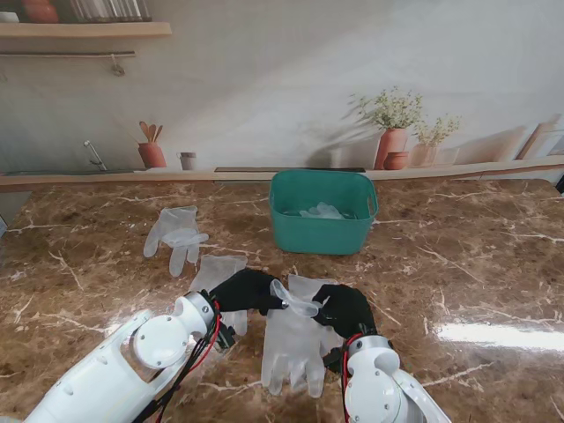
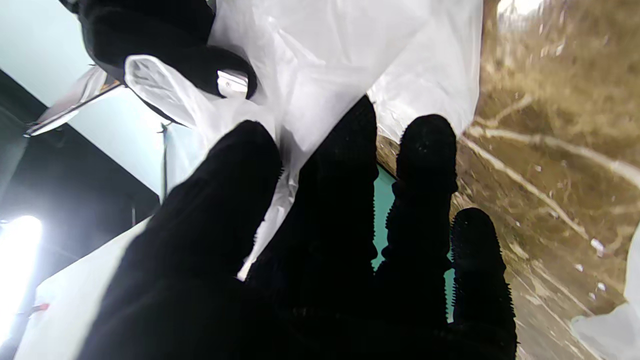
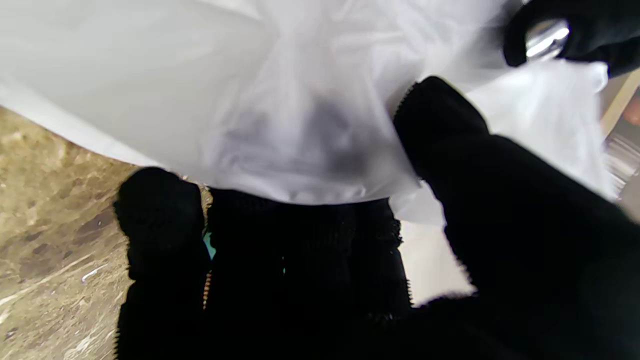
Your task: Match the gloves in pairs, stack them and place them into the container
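A pair of translucent white gloves (image 1: 295,339) lies stacked near me at the table's middle, its fingers pointing toward me. My left hand (image 1: 247,289) and right hand (image 1: 345,308), both in black, pinch its cuff (image 1: 298,301) from either side and lift it a little. The left wrist view shows the film (image 2: 320,65) caught between my thumb and fingers. The same film (image 3: 280,125) drapes over my fingers in the right wrist view. Another glove (image 1: 216,273) lies partly under my left hand. A further glove (image 1: 176,233) lies farther left. The teal container (image 1: 322,211) stands beyond, holding some gloves (image 1: 322,211).
The marble table (image 1: 476,256) runs to a wooden ledge (image 1: 132,179) at the back wall. The wall behind it shows pots, plants and a tap.
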